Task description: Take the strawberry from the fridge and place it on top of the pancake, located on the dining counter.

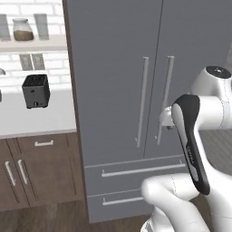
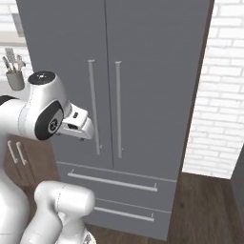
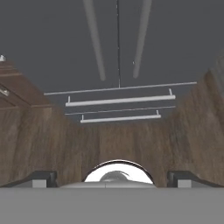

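Left base view: the fridge point(image 1: 136, 90) stands closed, right of the counter point(image 1: 36, 120) carrying a toaster point(image 1: 35, 91).

Right base view: the hand point(image 2: 81, 125) hangs before the fridge's left door handle point(image 2: 94, 107), touching nothing.

Hand view: fingertips point(image 3: 41, 178) spread fully apart, empty, facing the fridge drawers point(image 3: 120, 109).

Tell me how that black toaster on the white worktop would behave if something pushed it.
The toaster looks boxy and squat with a flat base, so it would probably slide rather than tip or roll. It likely feels stiff and fairly heavy for its size. The worktop looks smooth, so a firm shove might send it skidding.
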You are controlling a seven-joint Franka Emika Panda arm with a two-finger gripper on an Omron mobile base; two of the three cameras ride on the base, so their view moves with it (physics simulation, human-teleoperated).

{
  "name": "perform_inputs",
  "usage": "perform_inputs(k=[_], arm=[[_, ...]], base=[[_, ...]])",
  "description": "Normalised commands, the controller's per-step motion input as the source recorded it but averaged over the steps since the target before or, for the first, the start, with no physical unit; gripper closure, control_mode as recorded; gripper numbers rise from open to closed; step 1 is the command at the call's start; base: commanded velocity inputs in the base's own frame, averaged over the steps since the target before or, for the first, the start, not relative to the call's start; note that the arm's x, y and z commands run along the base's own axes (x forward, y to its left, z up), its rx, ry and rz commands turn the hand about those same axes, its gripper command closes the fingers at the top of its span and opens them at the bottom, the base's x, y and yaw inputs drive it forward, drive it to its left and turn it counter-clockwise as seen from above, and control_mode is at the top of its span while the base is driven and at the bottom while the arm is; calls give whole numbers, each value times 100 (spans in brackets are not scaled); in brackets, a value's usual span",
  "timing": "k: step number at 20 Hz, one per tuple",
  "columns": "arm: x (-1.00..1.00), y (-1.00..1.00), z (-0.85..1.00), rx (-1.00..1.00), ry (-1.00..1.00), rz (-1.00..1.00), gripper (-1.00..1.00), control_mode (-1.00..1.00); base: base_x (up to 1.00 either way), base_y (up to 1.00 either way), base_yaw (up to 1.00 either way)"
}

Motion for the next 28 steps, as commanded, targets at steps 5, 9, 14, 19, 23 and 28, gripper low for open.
perform_inputs(k=[5, 9, 14, 19, 23, 28], arm=[[5, 0, 0, 0, 0, 0, -100, -100], [68, -5, 0, 0, 0, 0, -100, -100], [91, -21, 0, 0, 0, 0, -100, -100], [59, -31, -12, -7, -10, 0, -100, -100], [39, -28, -27, -6, -24, 0, -100, -100], [32, -27, -22, 8, -16, 0, -100, -100]], base=[[-7, 0, 0], [0, 0, 0], [0, 0, 0], [0, 0, 0], [0, 0, 0], [0, 0, 0]])
